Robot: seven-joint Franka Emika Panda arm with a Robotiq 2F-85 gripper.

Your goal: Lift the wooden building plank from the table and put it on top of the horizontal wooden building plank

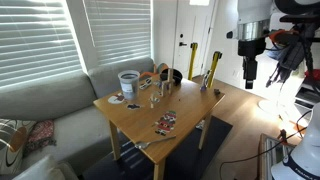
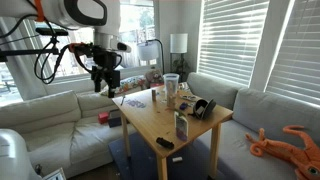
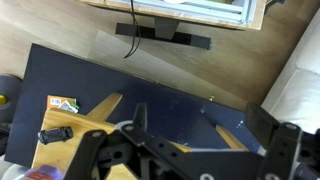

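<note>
1. Begin with the table [image 1: 192, 108]: low, wooden, crowded, with a sofa [image 1: 55, 100] just behind. Bring the arm in over the barer half rather than across the tall tub [image 1: 128, 80] or the headphones [image 1: 170, 75].
2. Find the gripper [image 1: 250, 72] next. Hangs high, pointing down, well off the table's side and above the dark rug [image 3: 150, 85] in the wrist view. Leave the fingers [image 3: 95, 155] spread wide with nothing between them for the approach.
3. Aim for the cluster of small wooden pieces [image 1: 158, 90] near the table's middle. Descend only once directly above, and slowly, so as not to knock any upright piece.
4. Look there for the plank. Too small here to tell apart from the horizontal plank. Probably best: close across the narrow width, lift straight up, hold level, set down gently.
</note>
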